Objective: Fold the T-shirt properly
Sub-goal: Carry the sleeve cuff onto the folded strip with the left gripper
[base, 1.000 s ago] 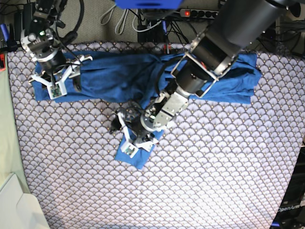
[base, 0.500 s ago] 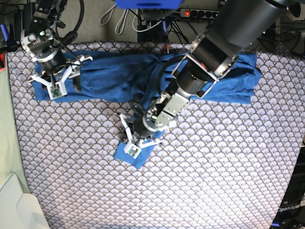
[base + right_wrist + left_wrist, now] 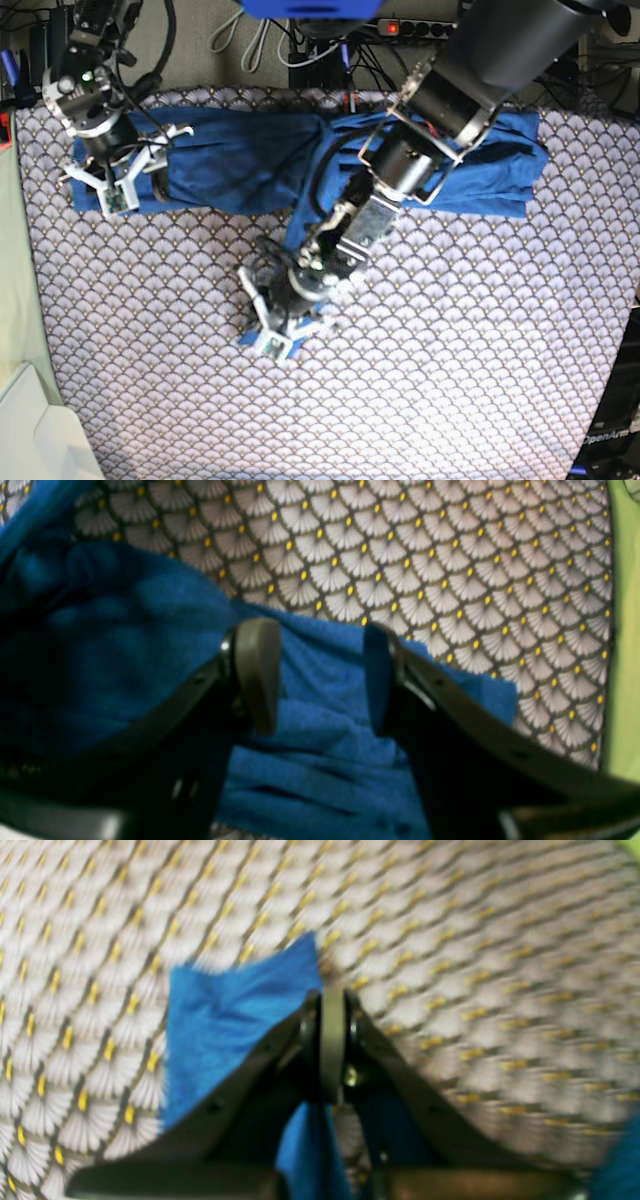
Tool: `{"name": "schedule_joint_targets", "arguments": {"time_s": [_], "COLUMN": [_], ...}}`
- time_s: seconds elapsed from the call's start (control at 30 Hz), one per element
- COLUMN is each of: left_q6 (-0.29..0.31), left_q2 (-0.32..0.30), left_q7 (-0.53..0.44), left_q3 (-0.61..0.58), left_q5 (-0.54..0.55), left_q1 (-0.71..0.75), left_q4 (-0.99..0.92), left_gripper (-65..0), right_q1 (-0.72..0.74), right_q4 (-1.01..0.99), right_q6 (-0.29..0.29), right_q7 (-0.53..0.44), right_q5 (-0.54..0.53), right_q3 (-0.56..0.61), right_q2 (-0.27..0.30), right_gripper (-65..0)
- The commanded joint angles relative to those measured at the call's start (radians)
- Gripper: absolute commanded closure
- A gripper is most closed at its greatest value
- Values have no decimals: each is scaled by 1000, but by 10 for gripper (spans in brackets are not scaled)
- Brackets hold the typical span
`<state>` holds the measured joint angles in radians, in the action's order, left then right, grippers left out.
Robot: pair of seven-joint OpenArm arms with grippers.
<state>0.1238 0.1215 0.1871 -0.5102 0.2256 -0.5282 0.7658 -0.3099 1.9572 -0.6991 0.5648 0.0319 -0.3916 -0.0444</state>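
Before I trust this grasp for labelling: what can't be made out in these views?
- Left wrist: blurred; left gripper is shut at the T-shirt edge, but cloth between the pads isn't visible.
- Base: left arm hides the shirt's middle.
- Right wrist: right gripper open over folds; fingertip contact unclear.

T-shirt [image 3: 320, 740]: soft matt knit. Table cloth [image 3: 450, 330]: smooth, printed. Hand pads [image 3: 257, 672]: matt rubbery.
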Motion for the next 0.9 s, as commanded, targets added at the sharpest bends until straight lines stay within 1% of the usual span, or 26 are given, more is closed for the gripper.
{"name": "schedule_joint_targets", "arguments": {"time_s": [0.0,0.17,0.3,0.4,0.6,0.77,0.87], "left_q6": [-13,-13,-13,-13,-9,-6,-6], "left_q2": [-18,-104,-171,-210,-266,-293,-299], "left_q7": [15,150,229,280,343,377,397], "left_q3": [22,111,184,244,385,503,566], "left_q5": [2,1,1,1,2,2,2], "left_q1": [-13,109,225,316,469,596,669], "left_q4": [60,332,547,694,895,1044,1121], "left_gripper": [-6,-6,-6,-6,-6,-6,-6], "right_q1": [4,4,5,13,18,22,28], "right_q4": [18,18,17,15,12,11,11], "right_q6": [1,1,1,1,1,1,1], "right_q7": [-22,-22,-22,-22,-22,-22,-22], "right_q5": [-11,-13,-13,-13,-13,-13,-13], "right_q3": [-2,0,1,1,1,4,27], "right_q2": [8,8,8,8,8,8,8], "right_gripper": [-284,-284,-284,-284,-284,-284,-284]}}
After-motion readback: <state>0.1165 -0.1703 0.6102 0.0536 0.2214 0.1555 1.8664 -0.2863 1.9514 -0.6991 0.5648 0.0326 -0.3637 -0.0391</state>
